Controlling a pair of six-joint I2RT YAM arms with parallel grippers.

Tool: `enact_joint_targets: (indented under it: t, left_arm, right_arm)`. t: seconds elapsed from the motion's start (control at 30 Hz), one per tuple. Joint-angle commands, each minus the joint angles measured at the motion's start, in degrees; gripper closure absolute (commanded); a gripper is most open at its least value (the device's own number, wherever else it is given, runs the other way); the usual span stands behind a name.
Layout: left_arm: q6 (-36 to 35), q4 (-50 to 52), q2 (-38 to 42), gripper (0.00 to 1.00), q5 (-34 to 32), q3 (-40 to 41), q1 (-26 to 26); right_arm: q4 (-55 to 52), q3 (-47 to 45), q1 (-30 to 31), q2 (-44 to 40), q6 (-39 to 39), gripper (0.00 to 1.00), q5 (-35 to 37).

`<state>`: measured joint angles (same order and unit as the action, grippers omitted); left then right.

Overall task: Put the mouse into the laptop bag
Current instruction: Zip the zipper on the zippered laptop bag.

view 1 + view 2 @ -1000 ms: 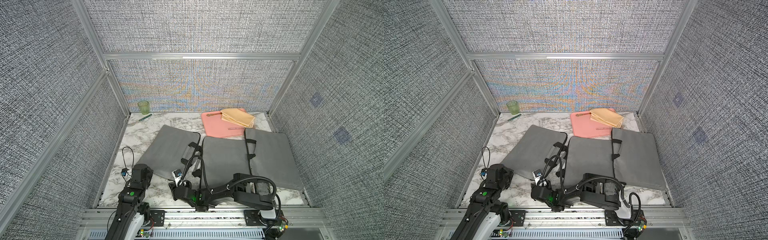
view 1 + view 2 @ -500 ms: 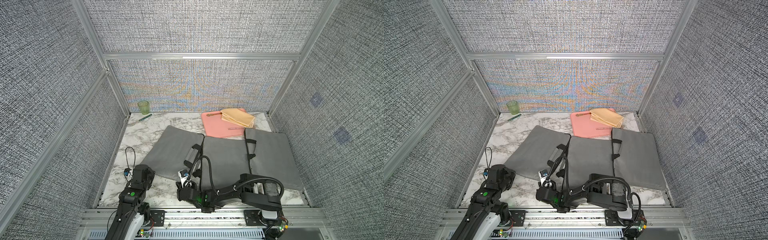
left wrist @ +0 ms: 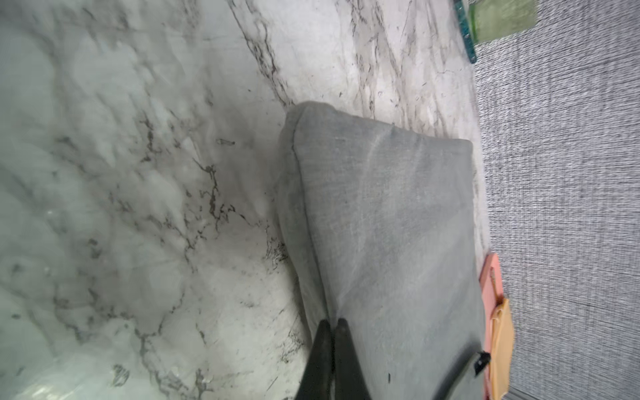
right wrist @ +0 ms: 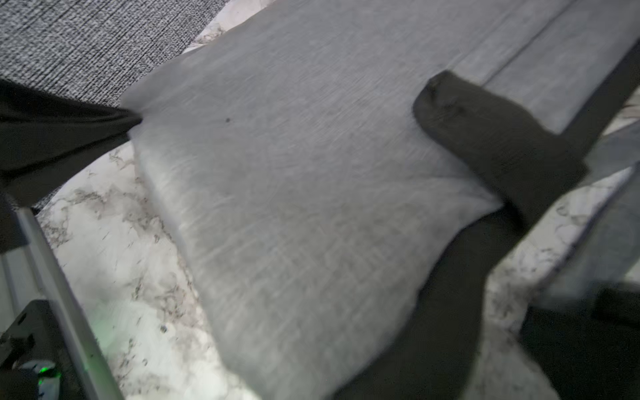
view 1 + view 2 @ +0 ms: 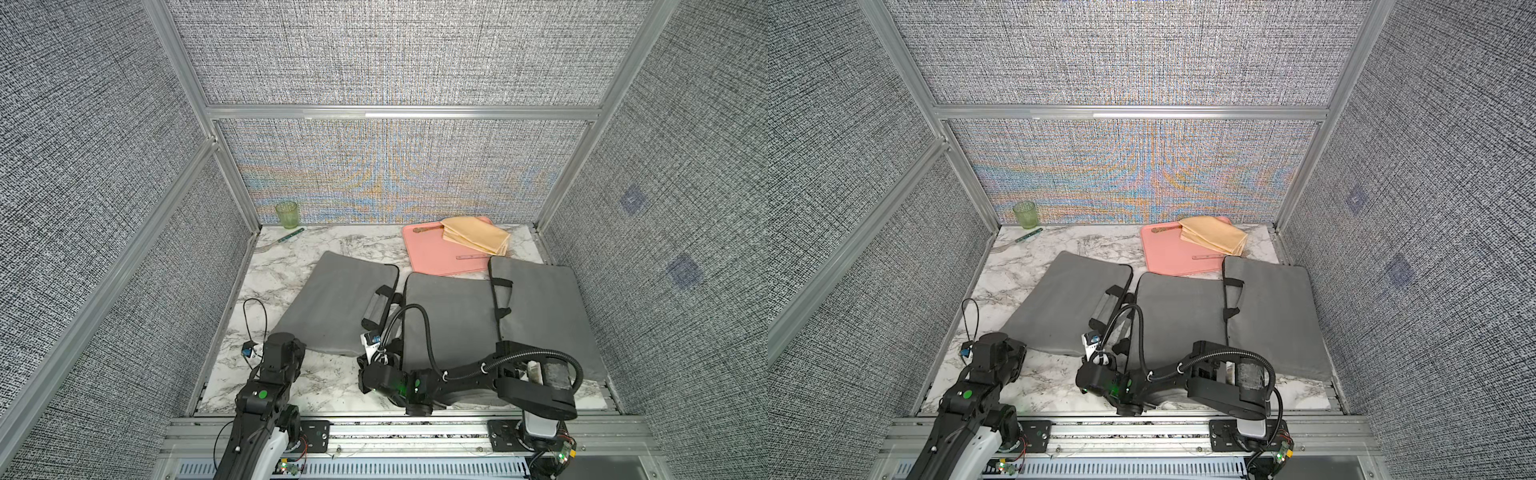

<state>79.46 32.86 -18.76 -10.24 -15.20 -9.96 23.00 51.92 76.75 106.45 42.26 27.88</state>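
Pinching one near corner of grey laptop bag [image 5: 332,299] with left hand [image 3: 332,325], other with right hand [image 4: 133,119], both clamped shut, presumably to spread its mouth on table [image 5: 282,266]; can't spot mouse in any view

Three grey bags are lying side by side on the marble table [image 5: 291,257]: left bag [image 5: 332,303], middle bag [image 5: 449,316], right bag [image 5: 544,316]. The left gripper [image 5: 301,347] is meeting the left bag's near corner. The right gripper [image 5: 368,353] is probably pinching its near edge by the handle, though the wrist is hiding the fingers. Behind them a cloth [image 5: 476,235] is resting on a pink tray [image 5: 432,257]. A green cup [image 5: 286,214] is standing at the back wall, a fork [image 5: 282,241] just beside it.
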Motion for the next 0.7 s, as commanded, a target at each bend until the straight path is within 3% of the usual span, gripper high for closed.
enact_joint_targets:
  t: [0.0, 0.1, 0.2, 0.6, 0.67]
  left_arm:
    - [2.2, 8.1, 8.6, 1.0, -4.9, 1.4, 0.3]
    - [0.6, 14.4, 16.0, 1.0, -9.4, 0.7, 0.2]
    - [-1.9, 13.4, 17.6, 1.0, -13.9, 0.9, 0.3]
    - [-11.9, -8.9, -10.1, 1.0, -15.3, -3.7, 0.4]
    - [-14.2, -10.5, -13.8, 0.77, -14.8, -5.5, 0.4]
  right_arm:
    - [-8.2, 2.2, -2.1, 1.3, 0.0, 1.0, 1.2]
    - [-10.2, 2.7, -3.4, 1.9, 1.2, 1.0, 0.6]
    - [-9.4, 1.0, -3.6, 1.2, 1.6, 1.0, -0.6]
    - [-6.3, 4.6, 0.5, 4.0, -5.7, 1.0, -10.1]
    - [-5.8, 9.1, 1.1, 5.9, -6.4, 1.0, -12.3]
